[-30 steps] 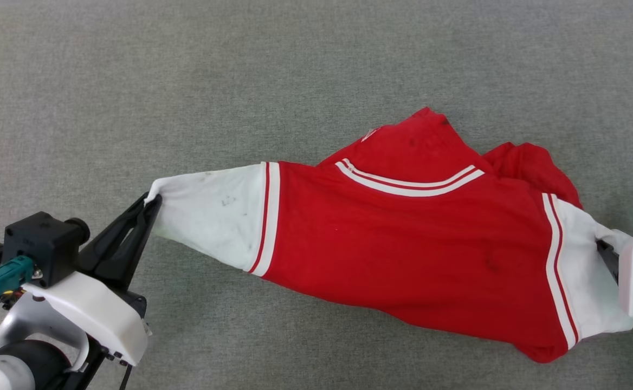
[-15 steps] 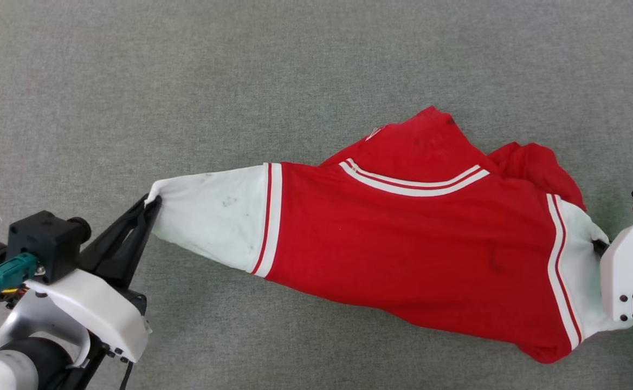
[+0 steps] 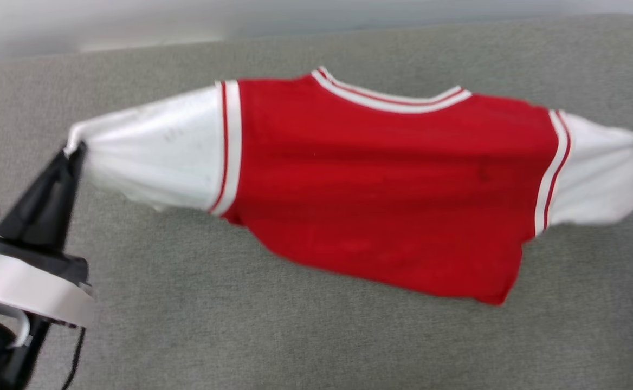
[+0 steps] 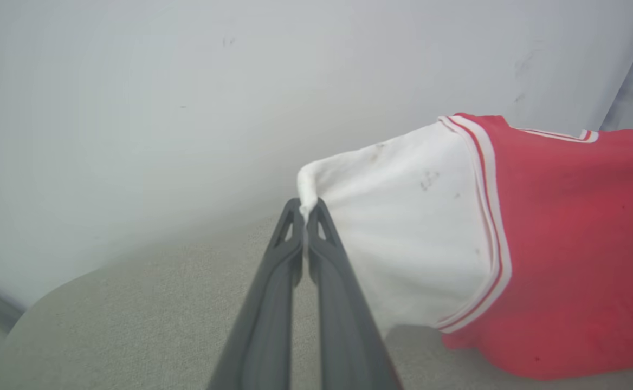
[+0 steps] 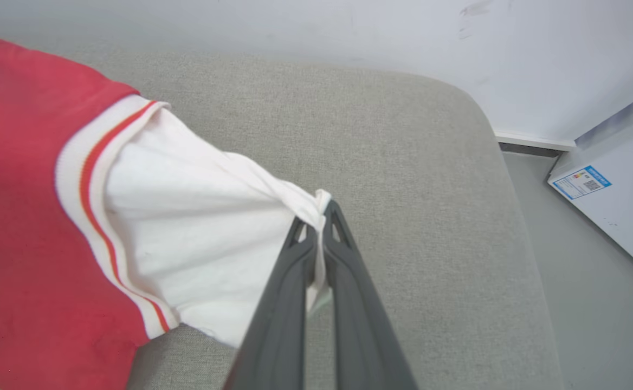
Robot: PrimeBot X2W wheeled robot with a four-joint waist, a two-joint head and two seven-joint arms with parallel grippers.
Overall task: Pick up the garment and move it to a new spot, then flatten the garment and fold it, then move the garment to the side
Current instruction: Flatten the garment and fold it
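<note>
Garment [image 3: 381,179] stretched taut between both hands, red body sagging toward grey surface [image 3: 197,330] below. Left hand [image 4: 307,208] clamped tight on one white sleeve tip; right hand [image 5: 322,211] pinched closed on other sleeve tip.

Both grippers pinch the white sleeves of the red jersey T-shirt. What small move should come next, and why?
Probably carry the red, white-sleeved jersey T-shirt to its new spot and lower it flat: the left gripper and right gripper each pinch a sleeve tip, holding it spread over the grey padded surface.
</note>
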